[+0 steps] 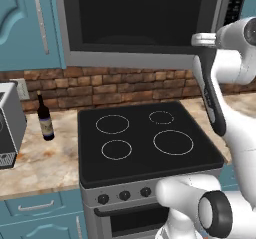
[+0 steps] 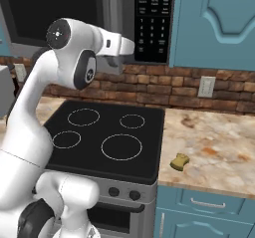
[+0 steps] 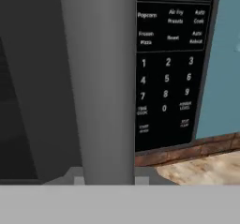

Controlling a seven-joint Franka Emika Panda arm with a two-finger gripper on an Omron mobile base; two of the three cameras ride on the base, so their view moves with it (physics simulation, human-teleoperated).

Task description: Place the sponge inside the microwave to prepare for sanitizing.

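My gripper (image 2: 115,59) was up at microwave (image 1: 145,23), closed on its vertical bar handle (image 3: 101,82), handle's long axis running up-down. Door (image 1: 135,13) looked shut. Keypad panel (image 3: 168,68) sat just right of handle; teal cabinet (image 2: 219,23) edged panel's right side. Sponge (image 2: 180,161) lay on marble counter (image 2: 219,147), right of stove (image 2: 107,140), near front edge, long axis roughly diagonal, open counter around it.
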